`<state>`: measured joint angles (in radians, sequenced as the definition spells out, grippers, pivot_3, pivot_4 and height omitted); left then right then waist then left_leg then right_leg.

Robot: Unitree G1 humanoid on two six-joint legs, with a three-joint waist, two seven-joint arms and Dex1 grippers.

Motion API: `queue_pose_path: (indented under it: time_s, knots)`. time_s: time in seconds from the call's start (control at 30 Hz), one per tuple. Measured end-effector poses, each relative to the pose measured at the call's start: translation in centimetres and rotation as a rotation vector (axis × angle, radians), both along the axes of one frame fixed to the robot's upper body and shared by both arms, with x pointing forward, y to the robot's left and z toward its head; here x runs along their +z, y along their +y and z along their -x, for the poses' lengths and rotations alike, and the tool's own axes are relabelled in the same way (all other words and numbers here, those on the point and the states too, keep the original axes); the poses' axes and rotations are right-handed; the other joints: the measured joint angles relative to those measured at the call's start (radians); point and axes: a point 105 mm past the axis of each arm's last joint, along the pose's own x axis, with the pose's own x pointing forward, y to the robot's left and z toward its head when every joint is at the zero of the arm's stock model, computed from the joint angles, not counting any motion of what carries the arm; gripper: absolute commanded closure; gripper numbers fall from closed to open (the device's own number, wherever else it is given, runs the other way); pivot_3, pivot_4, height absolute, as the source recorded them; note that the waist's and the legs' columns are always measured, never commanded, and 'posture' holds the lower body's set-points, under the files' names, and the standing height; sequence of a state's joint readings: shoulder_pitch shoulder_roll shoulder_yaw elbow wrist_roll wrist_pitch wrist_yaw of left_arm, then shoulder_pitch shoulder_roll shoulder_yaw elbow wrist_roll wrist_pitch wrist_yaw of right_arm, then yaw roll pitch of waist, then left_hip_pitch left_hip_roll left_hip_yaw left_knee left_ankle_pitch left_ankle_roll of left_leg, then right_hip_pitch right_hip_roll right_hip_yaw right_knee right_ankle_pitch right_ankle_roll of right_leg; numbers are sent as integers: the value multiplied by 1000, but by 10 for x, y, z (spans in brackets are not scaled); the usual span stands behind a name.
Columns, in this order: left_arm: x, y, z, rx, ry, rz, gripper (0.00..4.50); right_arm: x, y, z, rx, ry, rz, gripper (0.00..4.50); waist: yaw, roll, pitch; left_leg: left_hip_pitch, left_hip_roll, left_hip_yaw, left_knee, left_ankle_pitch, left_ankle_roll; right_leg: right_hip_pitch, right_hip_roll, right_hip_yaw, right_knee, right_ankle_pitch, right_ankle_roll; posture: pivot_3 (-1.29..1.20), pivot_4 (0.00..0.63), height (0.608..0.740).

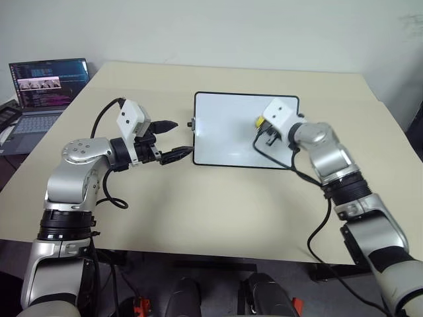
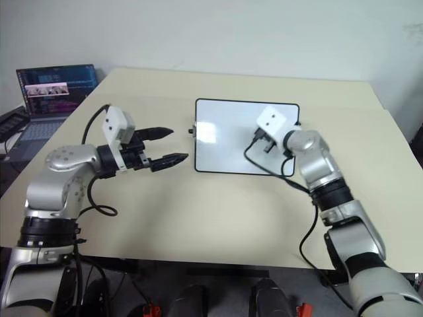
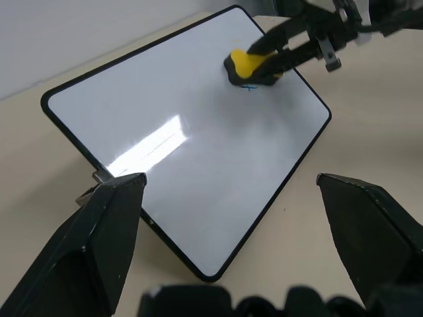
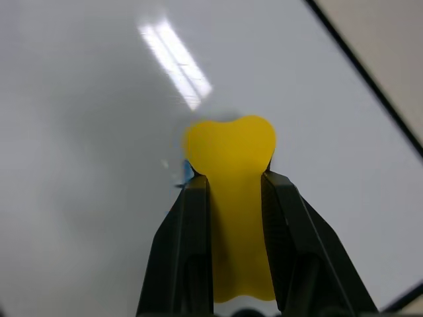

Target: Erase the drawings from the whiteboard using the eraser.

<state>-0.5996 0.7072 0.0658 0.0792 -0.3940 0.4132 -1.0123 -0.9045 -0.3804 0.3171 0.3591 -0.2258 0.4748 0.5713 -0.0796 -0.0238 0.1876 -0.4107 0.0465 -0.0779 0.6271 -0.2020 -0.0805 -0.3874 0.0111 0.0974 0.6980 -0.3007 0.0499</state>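
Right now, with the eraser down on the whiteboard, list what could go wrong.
1. The whiteboard lies loose on the table; the left hand is open beside its edge, not holding it, so wiping may push it askew.
2. A trace of the blue drawings peeks out beside the eraser; a short stroke may leave it.
3. The right hand visibly squeezes the eraser, so it could twist out.

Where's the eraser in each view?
Left eye view: eraser, yellow, at the right gripper, over the whiteboard.
Right eye view: hidden behind the wrist.
Left wrist view, near the board's far edge.
Right wrist view, between the fingers.
Shared landmark: the board's black frame.
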Motion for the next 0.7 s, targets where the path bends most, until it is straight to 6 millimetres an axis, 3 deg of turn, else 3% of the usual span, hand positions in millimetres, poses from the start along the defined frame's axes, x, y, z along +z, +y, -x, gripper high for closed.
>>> queue_pose_path:
  time_s: [0.1, 0.2, 0.5, 0.6, 0.7]
  knots:
    - [0, 0, 0, -2, -1, 1, 0, -24, 27, 16, 78, 63, 10, 3821, -12, 0, 0, 2, 1, 0, 0, 0, 0, 0, 1, 1, 1, 0, 0, 0, 150, 740]
    - [0, 0, 0, -2, -1, 1, 0, -39, 38, 28, 112, 112, 13, 3822, -11, 0, 0, 2, 1, 0, 0, 0, 0, 1, 1, 1, 1, 0, 1, 0, 150, 740]
    - [0, 0, 0, -2, -1, 1, 0, -39, 30, 24, 86, 134, 31, 3823, -6, 0, 0, 2, 1, 0, 0, 0, 0, 1, 1, 1, 0, -1, 3, 0, 150, 740]
    - [0, -1, 0, -4, -2, 2, 0, -18, 11, 4, 20, 63, 43, 3823, -2, 0, 0, 2, 0, 0, 1, 2, 1, 2, 1, 1, 0, 2, 5, 0, 150, 740]
    - [0, -1, 0, -4, -3, 2, 0, 15, -40, -19, -175, -48, 24, 3823, 6, -1, -1, 2, -1, 0, 1, 4, 3, 3, 0, 2, -2, 3, 5, 0, 150, 740]
